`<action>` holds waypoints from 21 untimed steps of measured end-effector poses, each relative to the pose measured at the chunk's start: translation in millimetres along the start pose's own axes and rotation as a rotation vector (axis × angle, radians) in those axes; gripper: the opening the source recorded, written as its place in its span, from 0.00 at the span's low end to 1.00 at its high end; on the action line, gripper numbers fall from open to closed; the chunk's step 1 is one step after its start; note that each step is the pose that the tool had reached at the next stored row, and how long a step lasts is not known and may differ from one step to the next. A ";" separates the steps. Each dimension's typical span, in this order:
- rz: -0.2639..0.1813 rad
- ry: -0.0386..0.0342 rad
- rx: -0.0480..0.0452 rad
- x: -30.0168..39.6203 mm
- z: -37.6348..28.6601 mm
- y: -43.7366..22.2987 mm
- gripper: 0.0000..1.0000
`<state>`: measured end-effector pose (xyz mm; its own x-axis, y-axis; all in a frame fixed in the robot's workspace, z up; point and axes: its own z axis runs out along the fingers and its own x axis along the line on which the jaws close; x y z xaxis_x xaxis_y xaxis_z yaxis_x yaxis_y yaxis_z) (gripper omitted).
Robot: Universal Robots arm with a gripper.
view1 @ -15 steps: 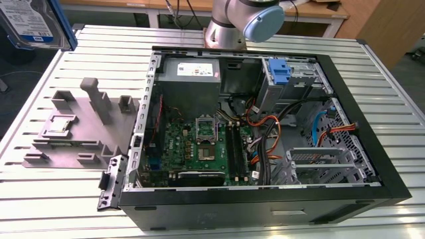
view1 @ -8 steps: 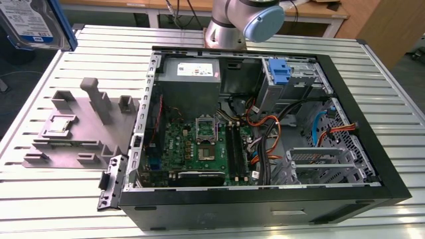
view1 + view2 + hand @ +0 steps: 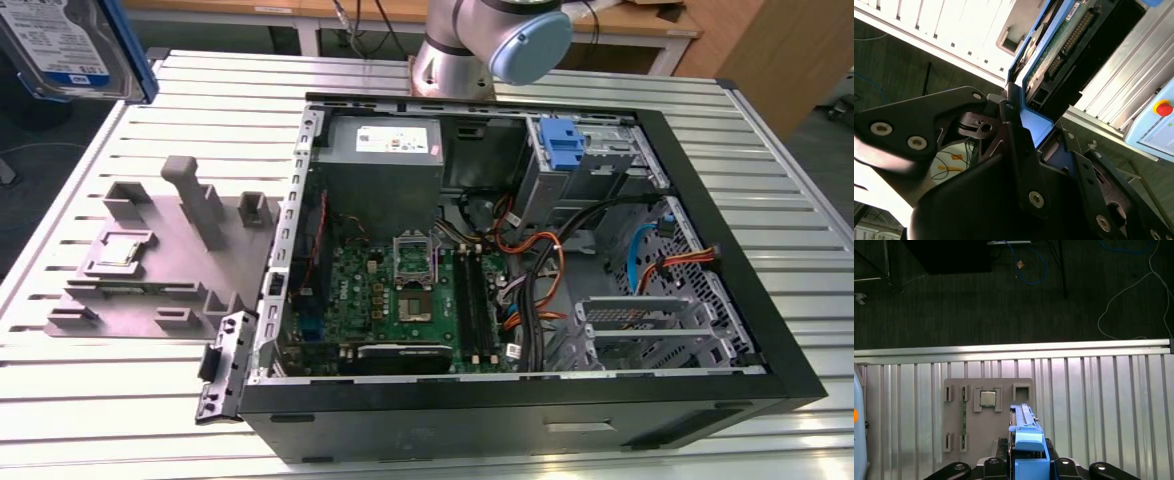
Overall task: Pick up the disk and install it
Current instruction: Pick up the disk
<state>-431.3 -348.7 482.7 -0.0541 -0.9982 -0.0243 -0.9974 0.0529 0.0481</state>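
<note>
The black gripper (image 3: pixel 1037 128) clamps the silver, blue-railed disk (image 3: pixel 67 45) at the exterior view's far left. The open black computer case (image 3: pixel 534 405) holds a green motherboard (image 3: pixel 387 295).

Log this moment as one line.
stage: disk grasped, lifted off the table | jaws: shut on disk | grey plate: beneath disk | computer case: open, disk not yet installed
</note>
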 end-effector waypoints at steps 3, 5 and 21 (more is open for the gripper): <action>0.000 0.0000 -0.0017 -0.1 -3.7 -0.1 0.36; -0.002 0.0002 -0.0025 -0.2 -5.3 -0.1 0.36; -0.014 0.0015 -0.0026 11.9 -5.9 -5.9 0.36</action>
<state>-425.8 -361.1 488.1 -0.0405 -0.9989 -0.0234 -0.9980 0.0393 0.0504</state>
